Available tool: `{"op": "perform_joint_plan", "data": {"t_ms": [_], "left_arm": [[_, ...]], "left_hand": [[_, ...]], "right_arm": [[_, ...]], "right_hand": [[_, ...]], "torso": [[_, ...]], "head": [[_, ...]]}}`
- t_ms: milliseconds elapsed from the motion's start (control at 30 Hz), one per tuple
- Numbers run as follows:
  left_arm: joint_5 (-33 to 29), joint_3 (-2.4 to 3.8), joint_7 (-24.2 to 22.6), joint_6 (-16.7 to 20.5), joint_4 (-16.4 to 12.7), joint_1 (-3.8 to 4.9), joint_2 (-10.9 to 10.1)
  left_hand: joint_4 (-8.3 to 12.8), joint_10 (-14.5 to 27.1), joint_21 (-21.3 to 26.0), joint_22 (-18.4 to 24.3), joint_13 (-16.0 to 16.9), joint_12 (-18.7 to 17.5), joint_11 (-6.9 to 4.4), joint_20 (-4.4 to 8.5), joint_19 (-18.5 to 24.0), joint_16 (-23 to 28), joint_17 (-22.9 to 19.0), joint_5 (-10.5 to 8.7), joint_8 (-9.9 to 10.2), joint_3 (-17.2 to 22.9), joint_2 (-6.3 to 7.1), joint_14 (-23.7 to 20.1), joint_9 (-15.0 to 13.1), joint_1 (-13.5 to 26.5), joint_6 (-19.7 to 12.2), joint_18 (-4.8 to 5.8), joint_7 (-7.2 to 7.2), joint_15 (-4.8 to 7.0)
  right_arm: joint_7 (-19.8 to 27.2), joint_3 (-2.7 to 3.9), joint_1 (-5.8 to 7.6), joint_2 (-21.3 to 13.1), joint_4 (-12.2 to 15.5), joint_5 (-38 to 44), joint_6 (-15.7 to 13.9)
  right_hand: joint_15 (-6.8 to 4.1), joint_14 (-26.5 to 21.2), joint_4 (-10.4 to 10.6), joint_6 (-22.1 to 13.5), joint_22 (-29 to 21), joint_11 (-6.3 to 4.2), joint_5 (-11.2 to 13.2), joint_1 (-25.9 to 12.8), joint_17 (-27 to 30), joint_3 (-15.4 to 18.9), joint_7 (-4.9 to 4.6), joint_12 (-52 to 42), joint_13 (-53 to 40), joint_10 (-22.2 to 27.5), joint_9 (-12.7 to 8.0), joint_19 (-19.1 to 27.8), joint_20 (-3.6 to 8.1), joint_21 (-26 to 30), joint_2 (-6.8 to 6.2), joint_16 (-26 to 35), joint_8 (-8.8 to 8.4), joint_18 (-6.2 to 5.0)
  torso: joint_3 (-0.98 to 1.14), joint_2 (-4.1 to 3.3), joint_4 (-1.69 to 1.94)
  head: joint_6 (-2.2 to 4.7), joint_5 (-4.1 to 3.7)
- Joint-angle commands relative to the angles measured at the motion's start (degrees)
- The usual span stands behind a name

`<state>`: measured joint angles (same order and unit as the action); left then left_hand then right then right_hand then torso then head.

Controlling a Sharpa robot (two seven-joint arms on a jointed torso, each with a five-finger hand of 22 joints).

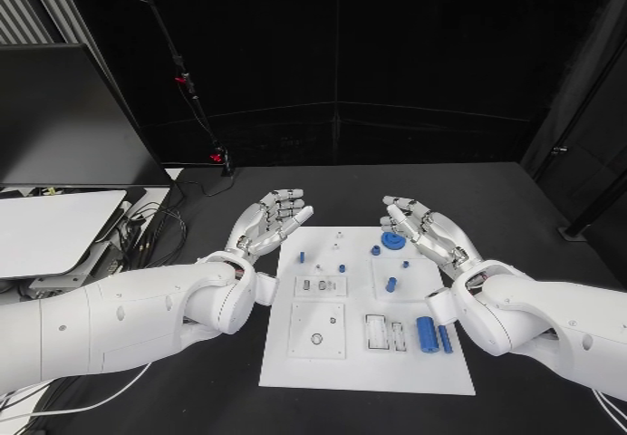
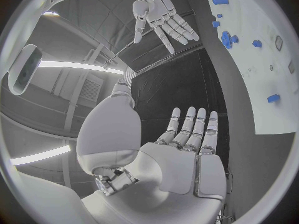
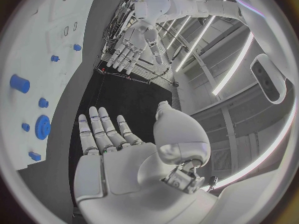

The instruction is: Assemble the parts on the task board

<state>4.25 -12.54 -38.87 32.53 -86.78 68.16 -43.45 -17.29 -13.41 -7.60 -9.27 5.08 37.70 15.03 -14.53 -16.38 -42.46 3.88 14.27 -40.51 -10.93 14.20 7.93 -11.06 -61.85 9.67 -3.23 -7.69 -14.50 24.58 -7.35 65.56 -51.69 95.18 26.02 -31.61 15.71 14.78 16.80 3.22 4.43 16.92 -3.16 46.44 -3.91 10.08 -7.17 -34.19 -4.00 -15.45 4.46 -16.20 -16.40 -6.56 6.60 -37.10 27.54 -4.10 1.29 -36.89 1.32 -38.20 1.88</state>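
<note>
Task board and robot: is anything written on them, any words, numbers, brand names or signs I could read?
No text can be read in any view.
Task board: plain white, with outlined recesses and blue parts, no print or numbers visible.
Left hand and right hand: no label or brand visible on them or on the white arms.
Monitor at the table's left: screen dark, nothing legible.

A white board (image 1: 342, 353) lies flat mid-table. Small blue parts stand scattered on it: a gear (image 1: 393, 240) near the far edge, a cylinder (image 1: 426, 334) lying near the right edge.
</note>
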Motion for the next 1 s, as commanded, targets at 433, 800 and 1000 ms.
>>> {"op": "perform_joint_plan", "data": {"t_ms": [433,800,1000], "left_arm": [[0.52,0.06,-19.13,-1.39,0.39,0.32,0.78],[0.52,0.06,-18.91,-1.80,1.39,0.39,2.50],[0.52,0.06,-18.80,-1.84,1.56,0.39,2.76]], "left_hand": [[-0.08,-0.07,-0.40,-0.10,-0.17,0.43,0.39,-0.60,-0.13,-0.12,-0.01,-0.67,-0.42,0.83,-1.13,-0.09,0.22,-0.01,0.50,-0.88,-9.47,-0.52],[-0.06,-0.08,-0.65,-0.31,-0.33,0.59,0.41,-0.85,-0.45,-0.19,-0.01,-1.21,-0.61,1.61,-2.05,-0.02,0.48,-0.13,0.52,-1.04,-9.47,-0.61],[-0.05,-0.07,-0.68,-0.31,-0.38,0.64,0.41,-0.92,-0.44,-0.21,-0.01,-1.36,-0.67,1.82,-2.29,-0.02,0.57,-0.19,0.51,-1.09,-9.47,-0.63]], "right_arm": [[-3.91,0.10,2.70,-0.50,-2.72,2.30,6.41],[-6.75,0.10,7.27,0.34,-7.53,6.98,11.17],[-9.23,0.10,8.38,2.00,-11.33,11.09,12.64]], "right_hand": [[-5.15,28.38,0.00,-0.13,5.97,-2.40,-0.10,2.07,-0.17,1.99,-9.23,-2.78,0.42,-6.80,-1.50,-29.66,1.48,-13.94,0.72,-0.74,2.87,-4.91],[-11.16,70.37,-0.02,0.50,37.76,-6.94,-0.89,5.59,-57.88,2.88,-5.88,0.29,0.40,-12.68,-1.31,-57.96,6.56,-54.10,1.75,-44.97,5.98,-3.70],[-11.62,73.70,-1.35,14.00,71.11,-7.90,-2.41,17.11,-76.36,1.72,-4.87,0.27,0.46,-20.57,-0.54,-68.19,6.46,-76.89,2.11,-51.40,14.22,1.25]], "torso": [[0.37,-2.76,1.35],[0.89,-3.81,2.77],[0.96,-3.97,3.17]], "head": [[1.09,-2.70],[0.50,-2.65],[0.14,-2.88]]}}
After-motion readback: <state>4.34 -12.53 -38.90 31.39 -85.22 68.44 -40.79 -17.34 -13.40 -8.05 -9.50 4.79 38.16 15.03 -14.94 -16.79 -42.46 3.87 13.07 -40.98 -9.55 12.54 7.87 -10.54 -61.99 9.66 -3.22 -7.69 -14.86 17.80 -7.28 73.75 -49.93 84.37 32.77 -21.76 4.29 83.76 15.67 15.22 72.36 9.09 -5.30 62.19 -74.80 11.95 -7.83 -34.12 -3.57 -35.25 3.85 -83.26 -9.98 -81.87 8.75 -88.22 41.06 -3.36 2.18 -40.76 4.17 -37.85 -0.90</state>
